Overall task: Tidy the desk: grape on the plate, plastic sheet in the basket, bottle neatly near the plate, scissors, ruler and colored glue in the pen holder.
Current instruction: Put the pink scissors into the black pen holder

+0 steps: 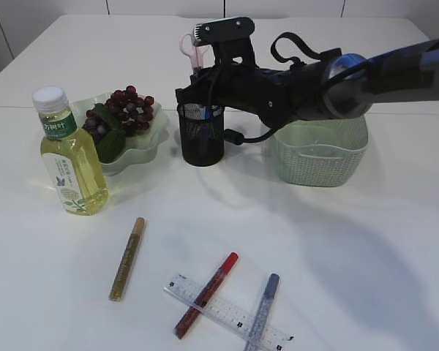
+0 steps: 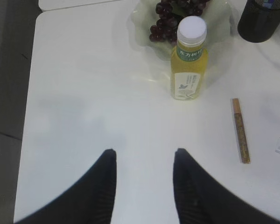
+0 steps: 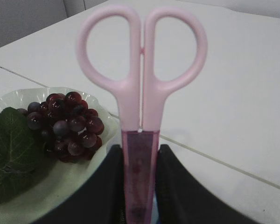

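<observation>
My right gripper (image 3: 140, 149) is shut on the pink scissors (image 3: 140, 84) by their sheathed blades, handles up, right above the black mesh pen holder (image 1: 201, 135). In the exterior view the scissors (image 1: 189, 46) stick up over that gripper (image 1: 197, 88). The grape bunch (image 1: 128, 110) lies on the pale green plate (image 1: 143, 150). The bottle (image 1: 69, 157) stands upright just in front of the plate. The clear ruler (image 1: 227, 311) lies at the front under red (image 1: 206, 294) and blue (image 1: 262, 311) glue sticks; a gold one (image 1: 126, 257) lies to their left. My left gripper (image 2: 144, 154) is open over bare table. The plastic sheet is out of view.
The green woven basket (image 1: 318, 150) stands right of the pen holder, under my right arm. A green leaf (image 3: 9, 144) lies on the plate beside the grapes. The table's left edge (image 2: 30, 116) runs close by my left gripper.
</observation>
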Action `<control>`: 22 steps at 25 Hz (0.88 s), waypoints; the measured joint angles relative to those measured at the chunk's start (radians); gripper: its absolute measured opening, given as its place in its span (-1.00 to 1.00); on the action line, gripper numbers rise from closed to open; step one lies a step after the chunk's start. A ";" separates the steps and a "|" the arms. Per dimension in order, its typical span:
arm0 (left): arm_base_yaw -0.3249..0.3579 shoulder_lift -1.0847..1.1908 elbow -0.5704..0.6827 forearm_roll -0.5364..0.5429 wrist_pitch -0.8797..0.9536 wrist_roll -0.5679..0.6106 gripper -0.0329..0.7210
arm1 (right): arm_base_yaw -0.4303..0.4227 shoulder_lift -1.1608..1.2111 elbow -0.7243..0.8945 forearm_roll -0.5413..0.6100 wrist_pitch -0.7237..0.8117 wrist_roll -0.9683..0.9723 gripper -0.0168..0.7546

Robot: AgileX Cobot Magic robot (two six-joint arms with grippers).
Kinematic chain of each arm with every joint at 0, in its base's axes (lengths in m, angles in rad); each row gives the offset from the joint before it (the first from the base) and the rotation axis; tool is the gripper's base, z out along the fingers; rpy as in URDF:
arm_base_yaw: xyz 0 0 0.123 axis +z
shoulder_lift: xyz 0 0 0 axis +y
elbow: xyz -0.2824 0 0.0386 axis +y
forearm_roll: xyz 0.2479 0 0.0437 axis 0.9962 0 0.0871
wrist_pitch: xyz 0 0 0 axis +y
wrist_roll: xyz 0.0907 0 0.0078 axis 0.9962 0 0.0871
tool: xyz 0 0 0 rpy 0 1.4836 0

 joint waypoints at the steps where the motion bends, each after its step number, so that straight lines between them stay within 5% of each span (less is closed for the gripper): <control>1: 0.000 0.000 0.000 0.000 0.000 0.000 -0.12 | 0.000 0.002 0.000 0.001 0.000 0.000 -0.49; 22: 0.000 0.000 0.000 0.000 0.000 0.000 -0.12 | 0.000 0.002 -0.005 0.007 0.023 0.000 -0.47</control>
